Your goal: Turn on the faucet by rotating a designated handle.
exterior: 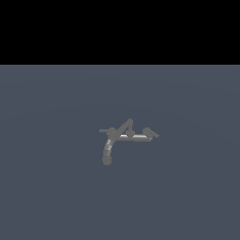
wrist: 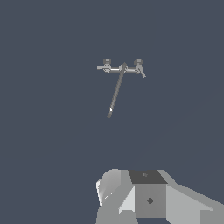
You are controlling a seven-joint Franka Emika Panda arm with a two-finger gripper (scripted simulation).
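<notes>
Faucet: a small grey metal faucet [exterior: 125, 137] sits on the flat blue-grey floor [exterior: 51, 187], close to the middle of the exterior view; the wrist view shows the faucet [wrist: 122, 69] from overhead, well apart from the arm.
Crossbar: a shiny straight crossbar [exterior: 133, 137] runs from 9 o'clock to 3 o'clock through the faucet's middle in the exterior view.
Spout: a curved segmented spout [exterior: 108, 151] leaves the crossbar's middle and bends toward 6 o'clock, ending in a rounded tip; in the wrist view the spout [wrist: 116, 92] reads as a long thin bar running from the crossbar toward 7 o'clock.
Spout top: the thin straight dark-grey upper part of the spout rises from the crossbar toward 1 o'clock in the exterior view, ending just above the bar; nothing touches it.
Hooked lever: a short lever [exterior: 151, 133] with a beak-like tip sits at the crossbar's 3 o'clock end, pointing toward 4 o'clock.
Handle: a short thin handle [exterior: 104, 131] sticks out toward 9 o'clock from the crossbar's left end.
Arm: only pale grey and dark blocks of the arm's body [wrist: 148, 197] show, in the wrist view, far from the faucet; the exterior view shows no arm.
Jaws: no fingers appear in either view, so I cannot tell whether they are open or closed.
</notes>
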